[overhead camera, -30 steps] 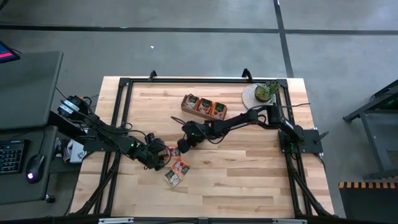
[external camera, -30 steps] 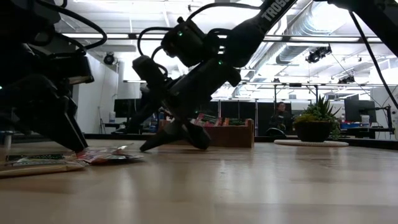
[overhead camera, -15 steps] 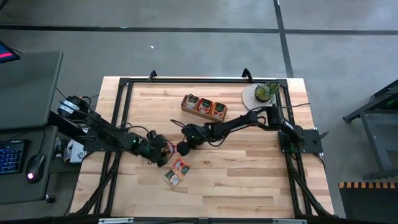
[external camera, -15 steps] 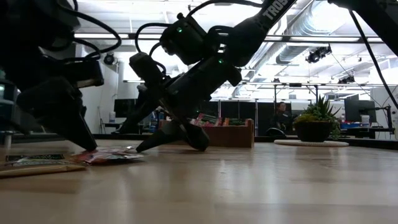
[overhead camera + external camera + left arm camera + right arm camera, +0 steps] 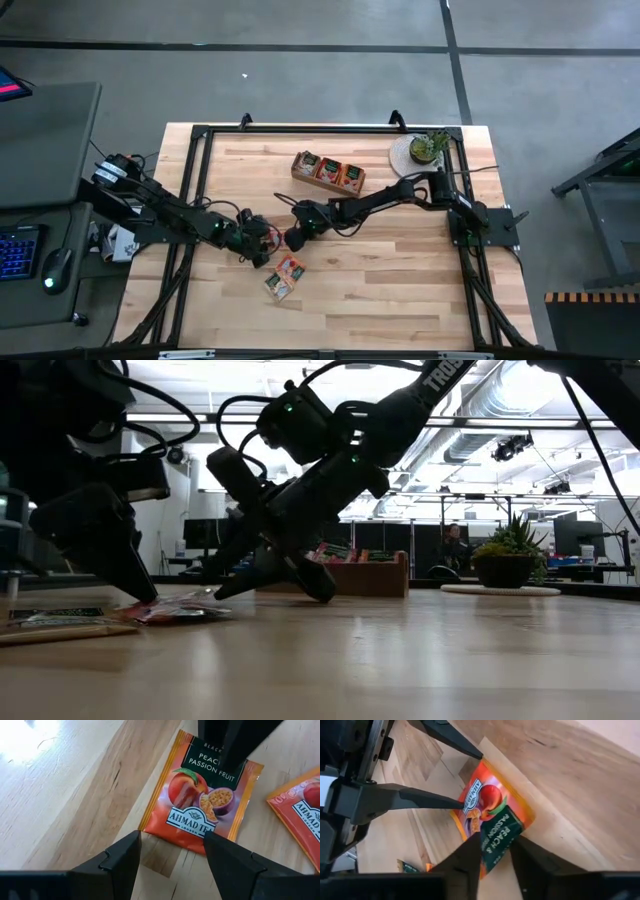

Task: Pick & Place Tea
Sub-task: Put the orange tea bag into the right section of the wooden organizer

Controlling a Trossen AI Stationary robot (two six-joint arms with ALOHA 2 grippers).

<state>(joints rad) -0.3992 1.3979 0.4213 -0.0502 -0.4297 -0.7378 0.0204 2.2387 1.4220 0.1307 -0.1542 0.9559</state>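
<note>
Near the middle of the pale wooden table [image 5: 380, 260], a flat orange-red square tea sachet printed with a peach [image 5: 202, 795] lies flat. The right gripper [image 5: 495, 851] straddles its dark-green label edge, fingers closing on it but not yet clearly clamped. The left gripper [image 5: 172, 851] stands partly open at the opposite edge, holding nothing. To do this well, the right fingers should pinch the edge squarely before lifting toward the long brown wooden tray [image 5: 328, 171], while the left gripper stays clear.
</note>
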